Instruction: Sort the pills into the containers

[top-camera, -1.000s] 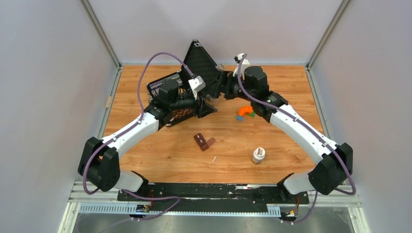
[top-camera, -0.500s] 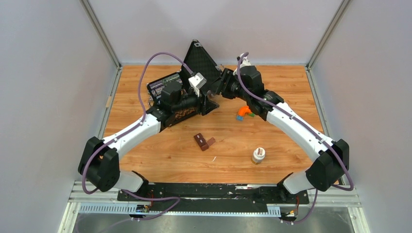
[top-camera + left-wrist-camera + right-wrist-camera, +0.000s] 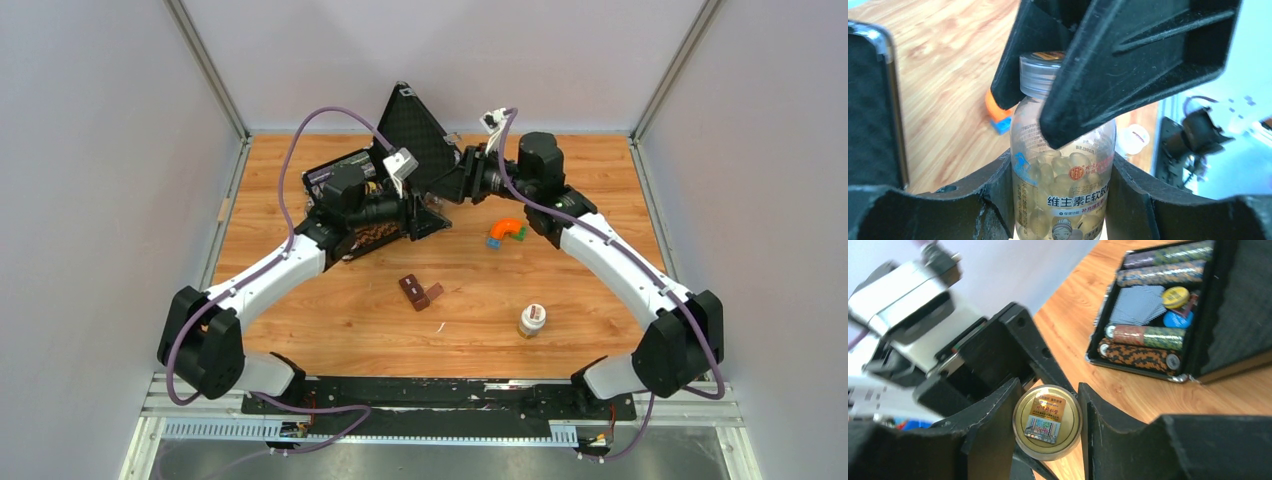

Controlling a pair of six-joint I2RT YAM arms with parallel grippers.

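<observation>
Wooden tabletop point(image 3: 300, 320), walled enclosure, two arms meeting over the upper centre of the overhead view.

Large black hard case point(image 3: 415, 125) stands open at upper centre; right wrist view shows chip rolls and cards inside. Not part of the sort.

Left hand point(image 3: 1063, 212): closed around the lower body of a clear plastic pill bottle point(image 3: 1068, 175), bottle upright, lifted off the tabletop.

Right hand point(image 3: 1048, 407): fingers pressed on both sides of the bottle's clear screw cap point(image 3: 1047, 421), gold label facing the camera. Judged a grip on the cap, for unscrewing.

Pale yellow softgel pills point(image 3: 1048, 167) fill the bottle's lower part.

Dark brown three-compartment plastic containers point(image 3: 414, 291) lie low centre in the overhead view, well apart from both hands; one lid looks flipped open to the right.

Small white jar point(image 3: 532, 320) lower right of the strip; orange curved piece point(image 3: 507, 228) with blue and green bits near the right arm.

Handling, judged: bottle light, stiff, smooth-walled, likely to spin in the grip, so hold the body firmly and twist at the ribbed cap. Softgels slick, squashy, prone to rolling. Strip light, easily shoved; compartments small.

Hard to make out: bottle hidden by the hands overhead; its base cut off; other two lids' state unclear; whether the cap thread is loose cannot be told.
</observation>
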